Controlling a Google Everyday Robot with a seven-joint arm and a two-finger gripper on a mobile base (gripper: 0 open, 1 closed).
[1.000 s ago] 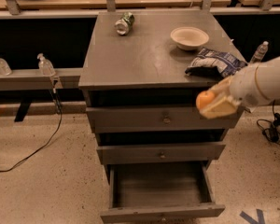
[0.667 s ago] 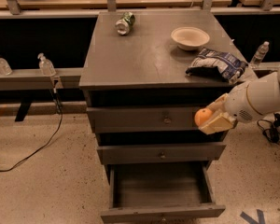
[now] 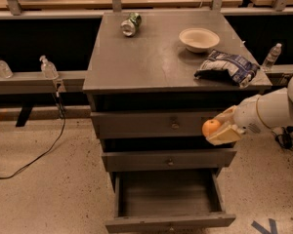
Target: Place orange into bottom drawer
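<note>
The orange (image 3: 210, 127) is held in my gripper (image 3: 220, 129), which comes in from the right on a white arm. The gripper sits in front of the right end of the top drawer's front, above the middle drawer. The bottom drawer (image 3: 168, 222) of the grey cabinet is pulled out below and shows a bare interior. The orange is well above the open drawer and near its right side.
On the cabinet top (image 3: 151, 62) lie a crushed green-and-silver can (image 3: 129, 24), a white bowl (image 3: 198, 39) and a blue-white chip bag (image 3: 227, 68). Plastic bottles (image 3: 48, 68) stand on a ledge at left; one bottle (image 3: 272, 56) stands at right. A cable (image 3: 39, 155) runs over the floor.
My gripper has moved down with the orange, from level with the top drawer's upper edge to near its lower edge.
</note>
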